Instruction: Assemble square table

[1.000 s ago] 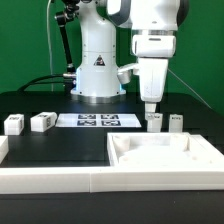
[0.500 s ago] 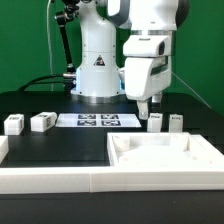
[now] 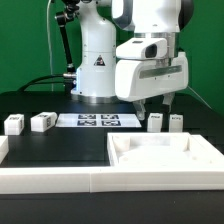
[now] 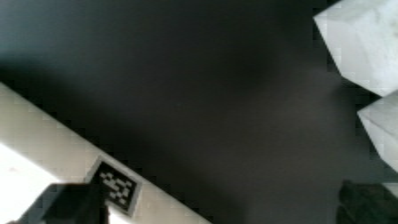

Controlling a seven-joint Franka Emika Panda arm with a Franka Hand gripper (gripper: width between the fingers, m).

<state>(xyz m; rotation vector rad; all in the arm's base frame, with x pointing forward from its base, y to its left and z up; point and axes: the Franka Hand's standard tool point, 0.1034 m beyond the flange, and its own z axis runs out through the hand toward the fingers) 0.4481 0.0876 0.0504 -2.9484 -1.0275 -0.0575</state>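
In the exterior view my gripper (image 3: 155, 104) hangs over the black surface (image 3: 60, 140), jaws spread wide and empty, just above one short white blocky tagged leg (image 3: 155, 121) and its neighbour (image 3: 176, 121), which stand close together. Two more legs (image 3: 42, 121) sit well apart at the exterior view's left. The white plastic square slab with a raised rim (image 3: 165, 152) lies nearer the camera. In the wrist view my dark fingertips (image 4: 63, 205) frame bare surface, and two white blocks (image 4: 365, 40), likely that pair of legs, show off to one side, so I judge I am not centred on either. Dropping from here, a finger could land on a leg's top or topple the neighbour, since the gap between them looks tight.
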